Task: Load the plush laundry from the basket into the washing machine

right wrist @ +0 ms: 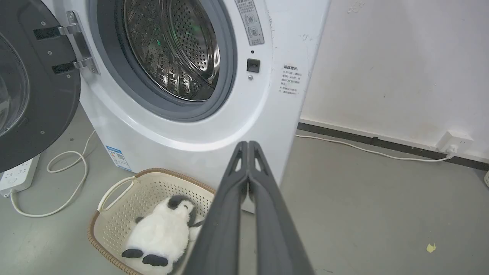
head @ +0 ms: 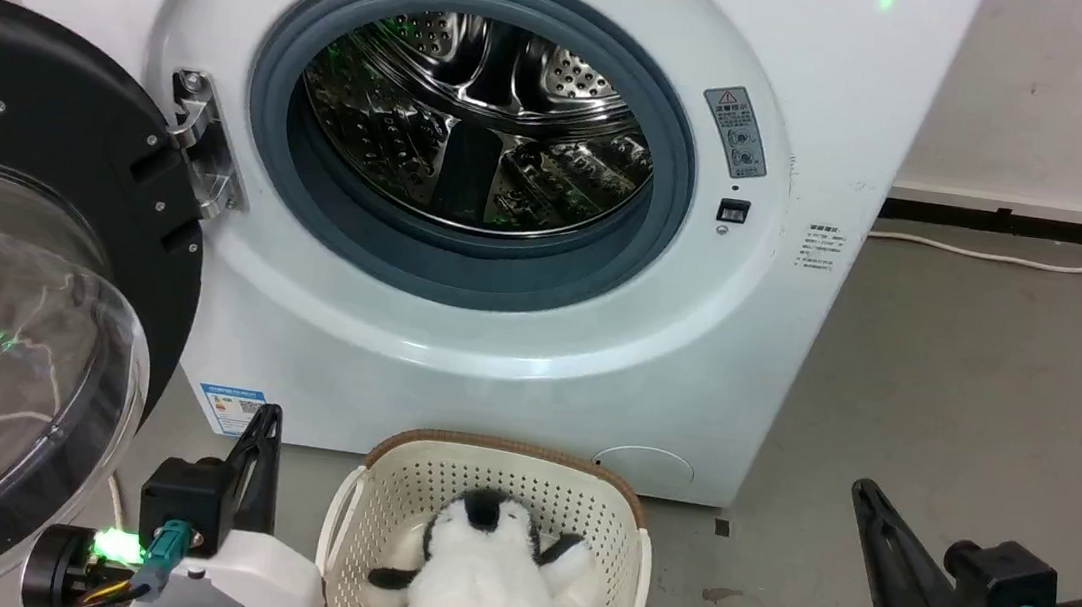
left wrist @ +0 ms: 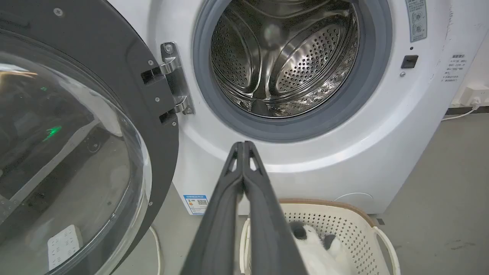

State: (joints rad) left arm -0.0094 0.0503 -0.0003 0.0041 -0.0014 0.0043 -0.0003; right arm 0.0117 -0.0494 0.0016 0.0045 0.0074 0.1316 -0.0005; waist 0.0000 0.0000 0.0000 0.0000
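The plush laundry (head: 484, 579), a fluffy white penguin with black head, flippers and feet, lies on its back in the cream basket (head: 358, 516) on the floor before the washing machine (head: 517, 341). The washer's drum (head: 479, 126) stands bare and its domed door (head: 20, 289) is swung open to the left. My left gripper (head: 268, 413) is shut, left of the basket, holding nothing. My right gripper (head: 862, 486) is shut too, well right of the basket. In the wrist views the left gripper (left wrist: 243, 143) and the right gripper (right wrist: 248, 143) show pressed-together fingers; the penguin (right wrist: 162, 231) lies in the basket (right wrist: 114, 221), and again the penguin (left wrist: 317, 248) in the basket (left wrist: 351, 225).
The open door takes up the left side beside my left arm. A white power strip (right wrist: 17, 175) and looped cable (right wrist: 72, 179) lie on the floor at the left. Another cable (head: 1018, 258) runs along the wall at the right, over grey floor (head: 972, 409).
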